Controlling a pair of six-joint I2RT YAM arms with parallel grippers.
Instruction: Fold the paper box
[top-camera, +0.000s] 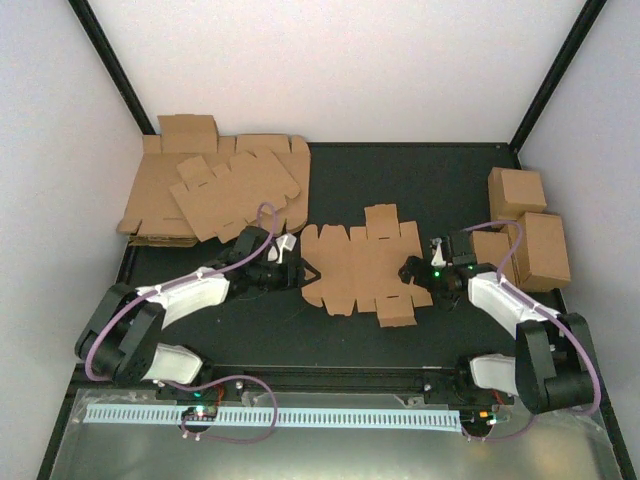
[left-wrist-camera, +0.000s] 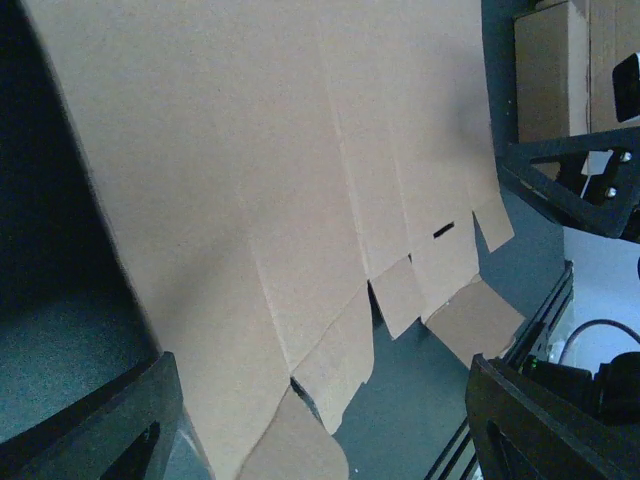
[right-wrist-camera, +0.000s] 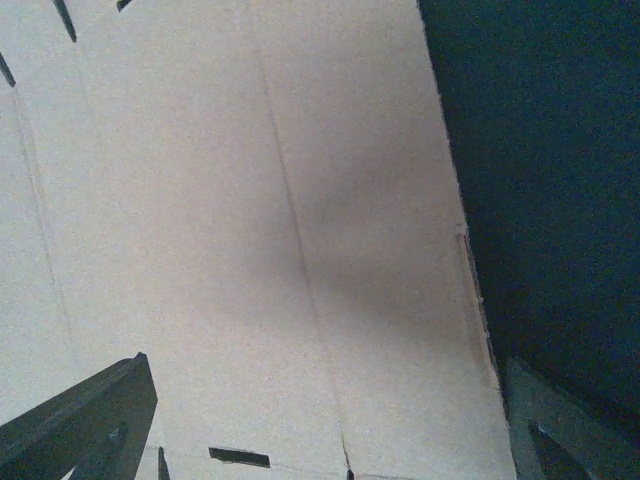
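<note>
The paper box (top-camera: 360, 265) is a flat brown die-cut blank lying unfolded on the dark mat in the middle of the table. My left gripper (top-camera: 298, 272) sits at its left edge, jaws wide apart. In the left wrist view the paper box (left-wrist-camera: 250, 200) fills the space between the dark fingers (left-wrist-camera: 110, 420), with its small flaps pointing toward the camera. My right gripper (top-camera: 412, 270) is at the blank's right edge, also open. In the right wrist view it hangs just over the paper box (right-wrist-camera: 250, 220), whose right border runs beside the right fingertip (right-wrist-camera: 570, 430).
A thick heap of like cardboard blanks (top-camera: 215, 190) lies at the back left. Three folded brown boxes (top-camera: 517, 190) (top-camera: 540, 250) stand at the right edge, close behind the right arm. White walls close in the table's back and sides.
</note>
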